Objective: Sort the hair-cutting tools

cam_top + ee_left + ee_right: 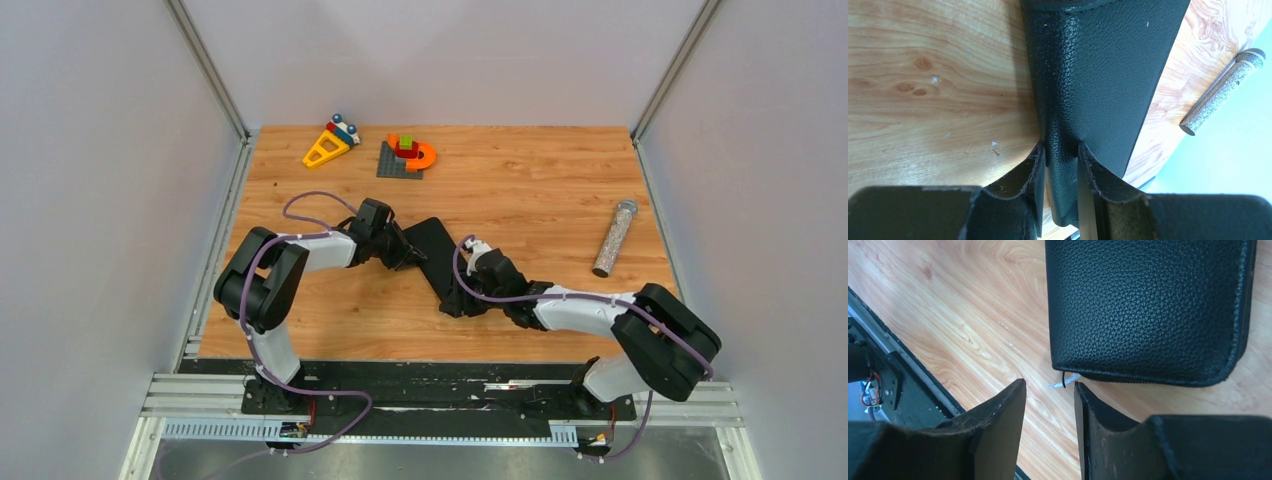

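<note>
Black leather case (pixel 1098 75): fold pinched in left gripper (pixel 1060 150), visible only from left wrist. Right gripper (pixel 1049 387): narrowly parted, empty, case corner just ahead; overhead hides both jaws.

Black pebbled-leather zip case (pixel 432 247) lies diagonally mid-table, one end pinched in the left hand (pixel 1062 154).

From overhead I can't make out the tips of the left pincer (pixel 406 255) or the right pincer (pixel 458 298): both are lost under their own wrists against the black case (pixel 428 240), which the arms partly cover. In the left wrist view the case runs off the top of the frame, in the right wrist view off the top. A pale scrap (pixel 1064 381) at its lower-left corner is too small to name
</note>
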You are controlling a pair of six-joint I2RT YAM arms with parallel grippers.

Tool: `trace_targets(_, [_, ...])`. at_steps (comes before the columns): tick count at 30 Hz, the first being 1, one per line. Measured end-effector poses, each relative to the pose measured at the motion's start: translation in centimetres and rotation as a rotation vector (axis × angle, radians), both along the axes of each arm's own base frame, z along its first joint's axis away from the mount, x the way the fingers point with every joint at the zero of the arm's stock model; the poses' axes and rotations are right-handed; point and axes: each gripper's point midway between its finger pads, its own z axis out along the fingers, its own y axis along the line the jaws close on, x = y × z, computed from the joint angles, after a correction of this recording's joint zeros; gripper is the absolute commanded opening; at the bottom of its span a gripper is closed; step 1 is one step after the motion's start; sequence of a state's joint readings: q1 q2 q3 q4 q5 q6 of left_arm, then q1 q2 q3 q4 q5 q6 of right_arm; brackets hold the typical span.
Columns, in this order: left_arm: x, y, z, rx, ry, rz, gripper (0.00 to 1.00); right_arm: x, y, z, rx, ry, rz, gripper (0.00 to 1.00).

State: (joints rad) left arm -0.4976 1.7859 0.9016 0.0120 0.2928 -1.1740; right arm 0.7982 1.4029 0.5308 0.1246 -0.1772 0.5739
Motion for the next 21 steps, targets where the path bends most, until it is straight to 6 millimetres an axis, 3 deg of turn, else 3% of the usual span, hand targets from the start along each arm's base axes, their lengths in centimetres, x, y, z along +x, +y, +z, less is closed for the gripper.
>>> trace_targets(8, [0.0, -0.2, 0.0, -0.003, 0.009, 0.015, 0.12, 0.7, 0.7, -1.6, -0.002, 0.0, -0.002, 0.28])
trace_targets(15, [0.0, -0.1, 0.0, 0.0, 0.008, 0.018, 0.09, 0.9, 0.6, -1.8, -0.014, -0.009, -0.006, 0.01])
trace_targets(21, [0.2, 0.3, -0.1, 0.016, 0.011, 0.015, 0.04, 0.6, 0.0, -1.8, -0.03, -0.025, -0.017, 0.0])
